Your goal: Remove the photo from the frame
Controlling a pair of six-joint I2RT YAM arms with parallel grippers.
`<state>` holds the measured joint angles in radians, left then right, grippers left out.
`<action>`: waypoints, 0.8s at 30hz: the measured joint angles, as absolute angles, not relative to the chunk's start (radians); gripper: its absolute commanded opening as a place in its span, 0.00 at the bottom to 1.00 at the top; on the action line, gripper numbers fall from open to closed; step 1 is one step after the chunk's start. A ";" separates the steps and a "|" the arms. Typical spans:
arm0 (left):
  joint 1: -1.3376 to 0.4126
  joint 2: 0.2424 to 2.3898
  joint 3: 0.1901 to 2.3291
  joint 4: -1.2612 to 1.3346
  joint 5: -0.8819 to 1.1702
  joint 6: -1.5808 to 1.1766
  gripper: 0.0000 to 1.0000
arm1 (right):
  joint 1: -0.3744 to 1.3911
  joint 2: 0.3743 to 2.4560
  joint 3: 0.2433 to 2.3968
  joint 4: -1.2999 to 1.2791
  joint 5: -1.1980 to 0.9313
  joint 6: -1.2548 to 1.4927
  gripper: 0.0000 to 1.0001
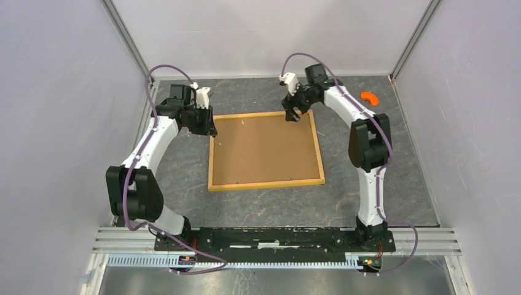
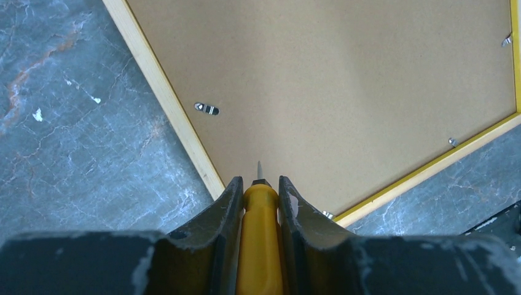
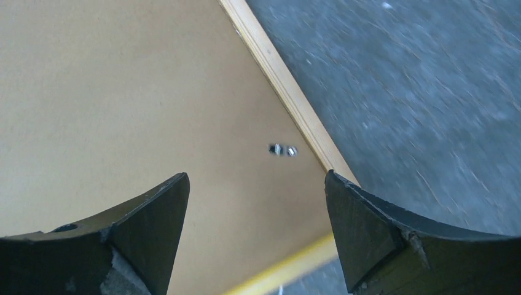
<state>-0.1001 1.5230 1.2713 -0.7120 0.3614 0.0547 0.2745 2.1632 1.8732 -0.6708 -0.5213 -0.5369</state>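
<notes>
The frame (image 1: 265, 149) lies face down in the middle of the grey marbled surface (image 1: 393, 196), brown board back (image 2: 344, 92) upward. The top view places the left gripper (image 1: 207, 126) at the frame's far left corner and the right gripper (image 1: 293, 114) over its far edge, but hides their grips. The left wrist view shows its fingers (image 2: 224, 215) clamped on a yellow-handled tool (image 2: 260, 239) whose thin metal tip (image 2: 258, 168) points at the board just inside the corner, with a small clip (image 2: 207, 109) nearby. The right wrist view shows the fingers (image 3: 362, 227) spread wide, holding nothing, above the board, another clip (image 3: 282, 149) lying beside the light wood edge (image 3: 289, 98). Only the top view shows a small orange object (image 1: 369, 97) at the far right
</notes>
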 measured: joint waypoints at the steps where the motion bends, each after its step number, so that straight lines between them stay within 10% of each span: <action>1: -0.095 1.523 1.271 -0.716 0.366 0.055 0.02 | 0.289 2.182 1.879 -0.658 -0.514 -0.535 0.89; 14: -0.084 1.483 1.257 -0.730 0.369 0.057 0.02 | 0.319 2.366 1.965 -0.424 -0.439 -0.427 0.93; 24: -0.084 1.481 1.240 -0.731 0.369 0.075 0.02 | 0.345 2.418 1.980 -0.410 -0.430 -0.429 0.52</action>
